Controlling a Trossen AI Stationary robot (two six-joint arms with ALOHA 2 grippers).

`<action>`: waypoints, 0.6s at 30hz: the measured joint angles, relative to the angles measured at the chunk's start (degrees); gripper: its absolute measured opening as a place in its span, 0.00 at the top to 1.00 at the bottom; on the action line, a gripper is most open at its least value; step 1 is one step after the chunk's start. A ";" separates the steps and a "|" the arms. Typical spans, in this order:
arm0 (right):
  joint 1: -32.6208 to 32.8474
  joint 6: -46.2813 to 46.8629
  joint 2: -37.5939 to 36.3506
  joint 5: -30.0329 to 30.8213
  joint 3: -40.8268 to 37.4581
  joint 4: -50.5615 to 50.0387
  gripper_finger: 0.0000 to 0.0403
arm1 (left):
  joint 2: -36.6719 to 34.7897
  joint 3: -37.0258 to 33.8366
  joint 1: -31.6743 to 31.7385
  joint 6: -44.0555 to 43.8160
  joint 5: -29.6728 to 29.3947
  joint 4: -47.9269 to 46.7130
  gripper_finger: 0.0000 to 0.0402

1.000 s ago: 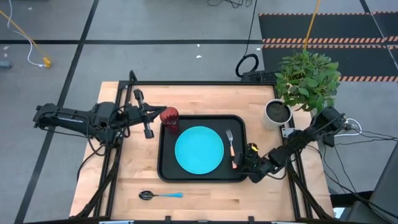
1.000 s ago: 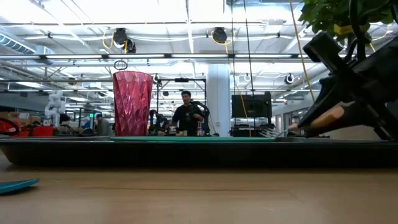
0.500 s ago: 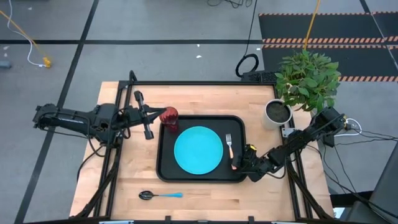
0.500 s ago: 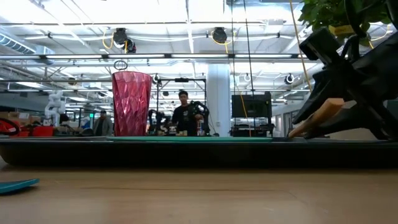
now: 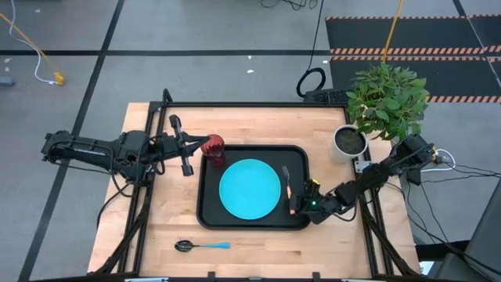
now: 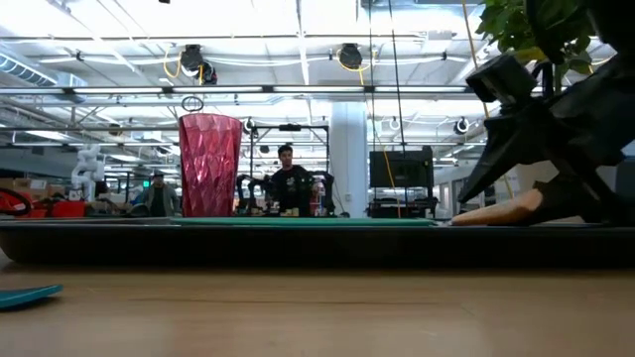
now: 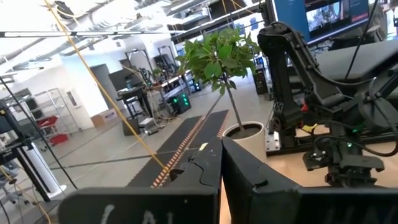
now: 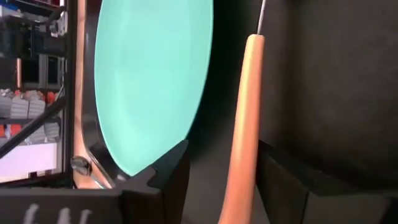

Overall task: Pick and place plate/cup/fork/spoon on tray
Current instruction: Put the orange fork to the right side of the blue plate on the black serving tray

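A light wooden surface (image 5: 250,125) with a black frame is seen from above, set on a grey floor with dark seams; hazard-striped black mats lie beyond it, and a potted green plant (image 5: 386,100) in a white pot stands at the right rear corner. In the low view a bright hall with ceiling lights and distant people is seen behind. The black tray (image 5: 210,213) with rounded corners and raised rim lies at mid-surface. The round turquoise plate (image 5: 250,188) lies flat in the tray's middle. The dark red faceted cup (image 5: 214,149) stands upright at the tray's rear left corner. The fork (image 5: 289,182), silver tines and orange handle, lies in the tray just right of the plate, handle toward the front. The right gripper (image 5: 301,205) is low at the tray's front right, at the handle end; in the right wrist view the orange handle is seen between the two dark fingers (image 8: 168,177), with a gap on its left only, so the jaws are parted around it and not clamped. The spoon (image 5: 202,246), dark bowl and light blue handle, lies on the bare wood in front of the tray. The left gripper (image 5: 186,149) is held just left of the cup, jaws closed together, nothing held.
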 joint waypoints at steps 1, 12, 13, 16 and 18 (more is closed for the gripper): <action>-0.21 -0.30 0.00 -0.11 0.00 0.09 0.59 | 0.00 0.02 -0.02 -0.13 0.07 -0.02 0.98; -5.10 -8.67 -0.02 -14.41 -0.02 2.53 0.59 | 0.02 0.00 -0.04 -0.50 0.15 -0.44 0.98; -5.55 -9.24 -0.02 -16.28 -0.02 2.52 0.59 | 0.02 0.01 -0.04 -0.52 0.16 -0.62 0.98; -6.16 -9.75 -0.03 -18.02 -0.02 2.51 0.59 | 0.02 0.02 -0.12 -0.69 0.19 -1.43 0.98; -6.15 -9.84 -0.02 -17.77 -0.02 2.51 0.59 | 0.02 0.00 -0.36 -0.93 0.22 -1.54 0.98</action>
